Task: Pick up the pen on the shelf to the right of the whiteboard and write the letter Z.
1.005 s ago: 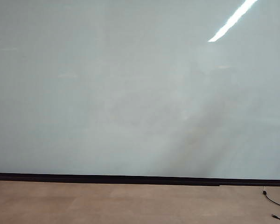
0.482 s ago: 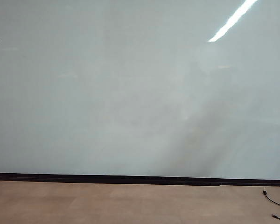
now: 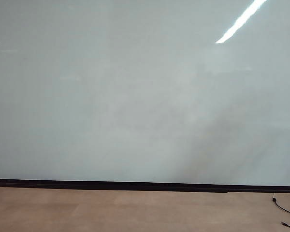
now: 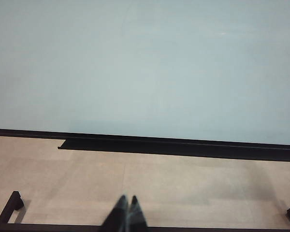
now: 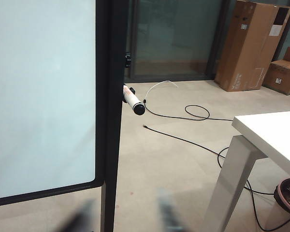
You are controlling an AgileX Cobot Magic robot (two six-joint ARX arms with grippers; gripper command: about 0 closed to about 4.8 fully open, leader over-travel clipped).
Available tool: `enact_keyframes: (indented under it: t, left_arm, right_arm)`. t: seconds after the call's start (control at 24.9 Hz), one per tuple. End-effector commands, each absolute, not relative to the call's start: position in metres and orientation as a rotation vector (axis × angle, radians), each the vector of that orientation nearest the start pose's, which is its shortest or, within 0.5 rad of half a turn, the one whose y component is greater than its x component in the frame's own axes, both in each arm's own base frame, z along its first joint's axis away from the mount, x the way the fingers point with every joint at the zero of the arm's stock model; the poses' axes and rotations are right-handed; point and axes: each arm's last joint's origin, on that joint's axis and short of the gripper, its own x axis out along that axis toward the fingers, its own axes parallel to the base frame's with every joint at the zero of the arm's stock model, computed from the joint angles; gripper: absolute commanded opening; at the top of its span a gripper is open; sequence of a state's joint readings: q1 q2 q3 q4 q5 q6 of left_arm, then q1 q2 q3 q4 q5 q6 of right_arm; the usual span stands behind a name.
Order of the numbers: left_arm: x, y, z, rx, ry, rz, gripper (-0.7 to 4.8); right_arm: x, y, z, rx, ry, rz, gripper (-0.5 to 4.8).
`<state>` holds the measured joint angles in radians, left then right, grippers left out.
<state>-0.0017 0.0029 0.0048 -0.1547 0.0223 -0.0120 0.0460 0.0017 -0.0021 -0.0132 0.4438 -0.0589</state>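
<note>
While the pen [image 5: 133, 102] sticks out from the dark frame at the right edge of the whiteboard [image 5: 43, 96], nothing holds it. At six o'clock from the pen, the right gripper [image 5: 123, 220] is blurry, its fingers spread apart and empty. The left gripper [image 4: 126, 215] has its fingers pressed together, low before the board. A black cable [image 5: 183, 140] lies on the floor.

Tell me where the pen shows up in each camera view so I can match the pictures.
Exterior view: the pen is not in it; only the whiteboard and floor show.
Left wrist view: not in it; the left gripper, shut, points at the board.
Right wrist view: the pen sticks out beside the board's dark right edge, ahead of the right gripper, jaws apart.
Shared landmark: the whiteboard's dark frame.
</note>
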Motion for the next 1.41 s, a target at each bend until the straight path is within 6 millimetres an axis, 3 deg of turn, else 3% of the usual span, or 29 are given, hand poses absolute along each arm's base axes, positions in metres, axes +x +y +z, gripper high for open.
enact_keyframes:
  t: [0.04, 0.68, 0.76, 1.09, 1.21, 1.41]
  left_arm:
    - [0.0965, -0.0009, 0.1511, -0.009, 0.146, -0.024, -0.05]
    - [0.0965, -0.0009, 0.1511, -0.009, 0.146, -0.025, -0.05]
    - [0.0965, -0.0009, 0.1511, -0.009, 0.146, -0.025, -0.05]
    - [0.0965, -0.0009, 0.1511, -0.009, 0.146, -0.024, -0.05]
    - [0.0965, -0.0009, 0.1511, -0.009, 0.146, -0.024, -0.05]
    - [0.0965, -0.0009, 0.1511, -0.009, 0.146, -0.024, -0.04]
  right_arm:
    - [0.0953, -0.0082, 0.1647, -0.054, 0.006, -0.401, 3.78]
    - [0.095, -0.0085, 0.1699, -0.04, -0.049, -0.413, 3.77]
    - [0.0941, -0.0103, 0.1698, -0.037, -0.046, -0.482, 3.78]
    - [0.0949, -0.0088, 0.1626, -0.03, 0.022, -0.427, 3.81]
    - [0.0947, -0.0085, 0.1614, -0.023, 0.045, -0.414, 4.54]
    - [0.0925, -0.0088, 0.1706, -0.019, 0.032, -0.419, 4.6]
